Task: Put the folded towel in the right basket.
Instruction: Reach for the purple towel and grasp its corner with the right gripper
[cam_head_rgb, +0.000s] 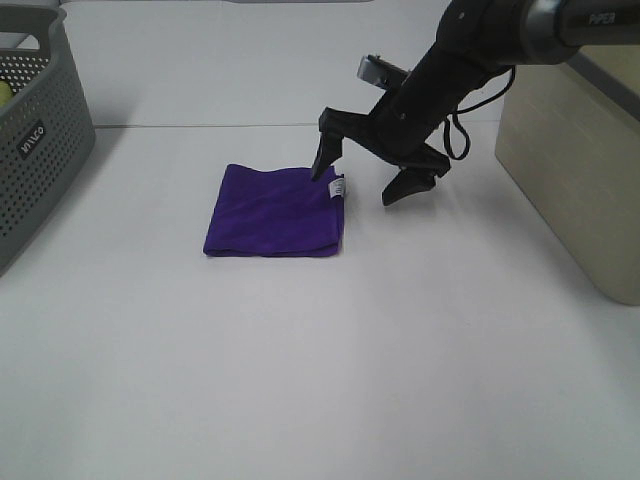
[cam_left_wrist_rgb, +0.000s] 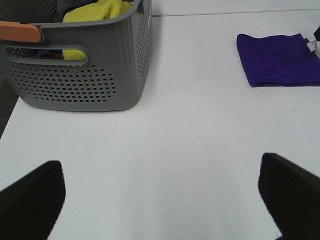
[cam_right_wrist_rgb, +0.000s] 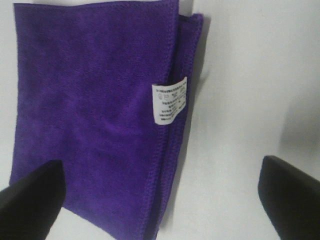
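A folded purple towel (cam_head_rgb: 275, 210) with a small white label (cam_head_rgb: 338, 187) lies flat on the white table. My right gripper (cam_head_rgb: 366, 180) hangs open just above the towel's right edge, one finger over the cloth and the other over bare table. In the right wrist view the towel (cam_right_wrist_rgb: 90, 115) and its label (cam_right_wrist_rgb: 169, 101) take up the left part of the frame, with bare table on the right. The beige right basket (cam_head_rgb: 580, 150) stands at the right edge. My left gripper (cam_left_wrist_rgb: 160, 200) is open and empty, far from the towel (cam_left_wrist_rgb: 280, 59).
A grey perforated basket (cam_head_rgb: 35, 140) stands at the left edge; in the left wrist view this basket (cam_left_wrist_rgb: 80, 75) holds yellow cloth (cam_left_wrist_rgb: 97, 11). The white table (cam_head_rgb: 320, 380) stretches across the front.
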